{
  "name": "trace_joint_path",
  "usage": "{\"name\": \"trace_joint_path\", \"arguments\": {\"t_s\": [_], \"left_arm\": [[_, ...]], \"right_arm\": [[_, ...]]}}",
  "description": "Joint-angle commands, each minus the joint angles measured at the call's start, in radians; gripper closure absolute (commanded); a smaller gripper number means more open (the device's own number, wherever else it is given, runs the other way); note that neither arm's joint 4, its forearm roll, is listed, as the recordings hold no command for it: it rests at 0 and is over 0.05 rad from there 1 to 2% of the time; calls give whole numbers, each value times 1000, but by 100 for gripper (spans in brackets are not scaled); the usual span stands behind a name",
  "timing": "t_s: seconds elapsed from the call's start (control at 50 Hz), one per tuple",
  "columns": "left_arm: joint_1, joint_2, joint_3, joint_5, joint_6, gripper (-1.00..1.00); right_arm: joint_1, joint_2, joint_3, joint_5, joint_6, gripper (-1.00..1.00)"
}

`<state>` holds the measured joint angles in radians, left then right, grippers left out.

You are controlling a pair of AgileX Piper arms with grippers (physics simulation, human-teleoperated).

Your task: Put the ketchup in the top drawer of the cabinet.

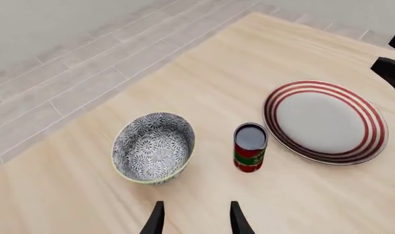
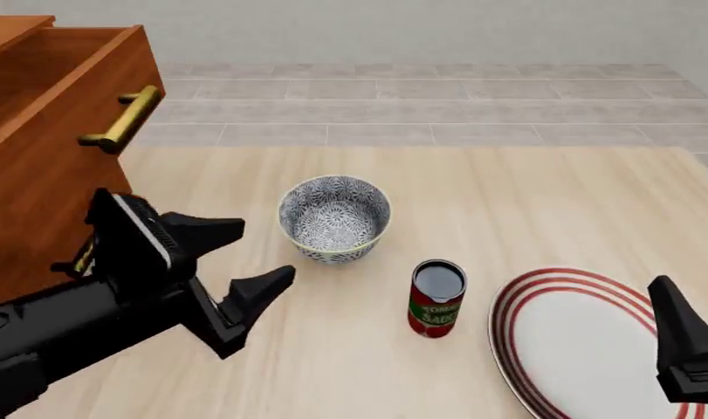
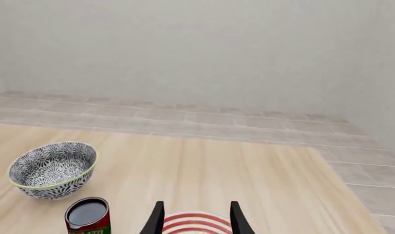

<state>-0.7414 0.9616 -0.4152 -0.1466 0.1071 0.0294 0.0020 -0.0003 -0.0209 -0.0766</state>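
Standing upright on the pale wooden worktop (image 2: 540, 201), the ketchup (image 2: 436, 298) is showing its red label with a green band and a dark grey top. It is sitting between the bowl (image 2: 333, 217) and the plate (image 2: 575, 345), just beside the plate's red-striped rim and a little nearer the camera than the bowl, touching neither.

The left claw (image 2: 246, 257) is hanging above the worktop to the left of the can, its two dark fingers spread wide apart and gripping nothing. In the left wrist view its fingertips (image 1: 156, 219) are showing at the frame's edge with a clear gap between them, the can (image 1: 250, 146), the patterned bowl (image 1: 154, 147) and the plate (image 1: 325, 122) all lying ahead of them.

The right claw (image 3: 196, 219) is hovering over the plate at the near right of the worktop. Its fingers are standing apart in the right wrist view with the striped plate (image 3: 196, 220) showing through the gap, and it is holding nothing. In the front view only one dark finger (image 2: 683, 336) of it is appearing.

The cabinet (image 2: 33, 183) is standing at the far left of the worktop. Its top drawer (image 2: 63, 78) is sitting pulled out, the brass handle (image 2: 123, 120) angling forward, well apart from the can.
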Motion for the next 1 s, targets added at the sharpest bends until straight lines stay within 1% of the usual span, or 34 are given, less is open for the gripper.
{"name": "trace_joint_path", "arguments": {"t_s": [0.02,0.04,0.08,0.1,0.12,0.14,0.16,0.2,0.26,0.28,0.34,0.4,0.5,0.56,0.58,0.6,0.62,0.74,0.8,0.86,0.96,1.0], "left_arm": [[-27,175,-23,-89,-12,-100],[-30,202,-19,-115,-12,-100],[-32,217,-20,-120,-19,-100],[-43,241,-24,-129,-34,-100],[-58,272,-28,-138,-44,-100],[-58,289,-22,-159,-36,-100],[-53,301,-15,-180,-22,-100],[-62,344,-22,-198,-32,-100],[-74,383,-40,-206,-52,-100],[-74,383,-40,-206,-52,-100],[-67,441,-60,-226,-50,-100],[-81,502,-82,-241,-53,-100],[-78,536,-99,-255,-51,-100],[-105,587,-121,-251,-54,-100],[-92,588,-115,-266,-35,-100],[-92,591,-118,-266,-30,-100],[-107,596,-123,-263,-29,-100],[-127,605,-149,-250,-36,-100],[-136,587,-173,-220,-63,-100],[-132,590,-183,-217,-59,-100],[-149,625,-199,-231,-28,-100],[-159,630,-207,-224,-32,-100]], "right_arm": [[-6,-2,0,-13,10,-100],[-6,-2,0,-14,6,-100],[-6,-2,0,-14,7,-100],[-3,-2,0,-15,7,-100],[0,-2,0,-14,-21,-100],[5,-2,0,-13,-35,-100],[5,-2,0,-16,-24,-100],[1,-2,0,-14,-18,-100],[-3,-2,0,-18,-17,-100],[-3,-2,0,-18,-17,-100],[-1,-2,0,-20,-18,-100],[2,-2,0,-17,-19,-100],[-1,-2,0,-17,-16,-100],[-10,-2,0,-12,-22,-100],[-10,-2,0,-13,-20,-100],[-10,-2,0,-13,-19,-100],[-11,-2,0,-13,-25,-100],[-1,-2,0,-9,-40,-100],[14,-2,0,2,-37,-100],[18,-2,0,4,-42,-100],[28,-2,0,7,-48,-100],[28,-2,0,8,-48,-100]]}}
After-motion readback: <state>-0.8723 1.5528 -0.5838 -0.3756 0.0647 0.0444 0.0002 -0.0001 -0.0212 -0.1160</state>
